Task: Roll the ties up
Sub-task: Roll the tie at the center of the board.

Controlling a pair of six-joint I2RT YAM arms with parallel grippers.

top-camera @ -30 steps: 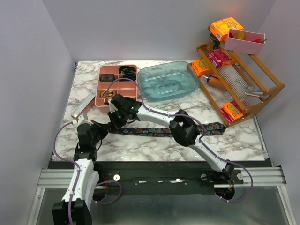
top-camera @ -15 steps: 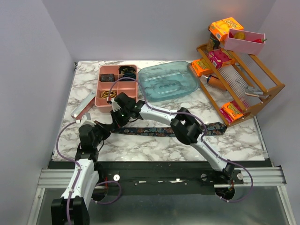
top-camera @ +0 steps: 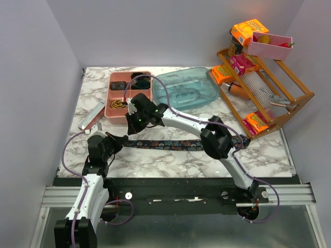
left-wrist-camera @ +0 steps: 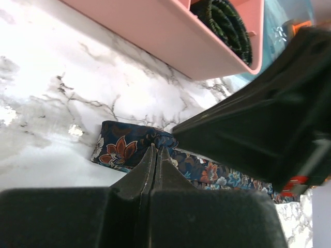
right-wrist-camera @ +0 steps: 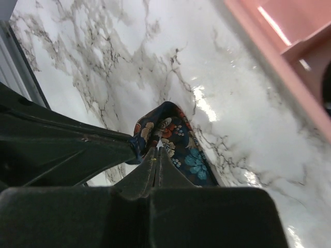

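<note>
One of the ties (top-camera: 176,145), dark with orange and blue flowers, lies stretched left to right across the marble near the front edge. Its left end (left-wrist-camera: 121,150) is folded over and stands up a little (right-wrist-camera: 178,139). My left gripper (top-camera: 123,139) is shut on that folded end, fingertips pinching the fabric edge (left-wrist-camera: 156,150). My right gripper (top-camera: 130,129) is shut with nothing in it, and hovers just behind the fold with its tips over the print (right-wrist-camera: 158,150).
A pink compartment tray (top-camera: 116,106) holding dark rolled items (top-camera: 139,81) stands just behind the grippers, its wall close by (left-wrist-camera: 170,36). A teal basin (top-camera: 183,90) sits beside it. At the right stands a wooden rack (top-camera: 269,98) with snack boxes. A silver bar (top-camera: 92,116) lies at left.
The right arm has drawn back and to the right, away from the tie's left end. The left gripper has stayed at that end, still shut.
</note>
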